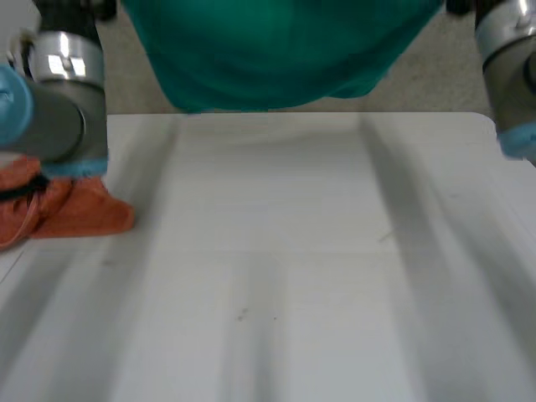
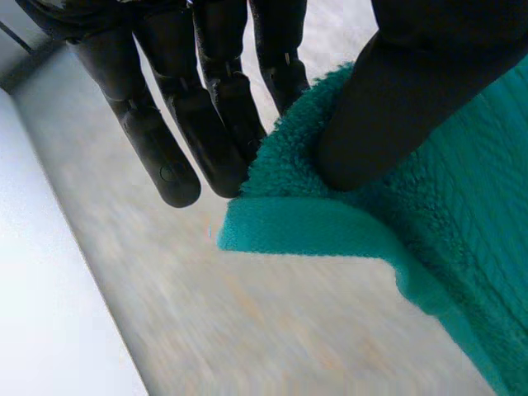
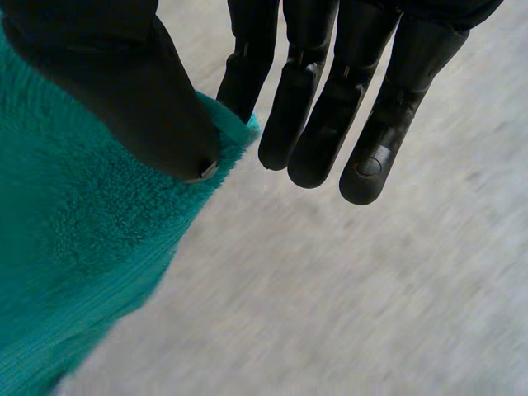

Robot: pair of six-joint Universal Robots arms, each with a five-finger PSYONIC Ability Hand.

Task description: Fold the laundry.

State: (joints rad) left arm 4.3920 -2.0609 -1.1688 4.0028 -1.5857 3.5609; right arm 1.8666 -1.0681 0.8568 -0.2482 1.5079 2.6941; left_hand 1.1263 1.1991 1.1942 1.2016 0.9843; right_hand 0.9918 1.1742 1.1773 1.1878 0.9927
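A white table, smooth and bare across its middle, stands over a speckled beige floor. A green towel hangs in the air past the table's far edge, its lower hem sagging in a shallow curve just above that edge. The left arm and right arm rise at either side of it. On the table's left side, under the left arm, lies a crumpled orange cloth.

Seen from the head camera, the towel is a broad, plain sheet. The wrist cameras bring out its thick, looped pile and a ribbed band near the edge. The left hand pinches one corner between thumb and straight, close-set fingers. The right hand pinches another corner the same way, thumb pressed onto the pile.
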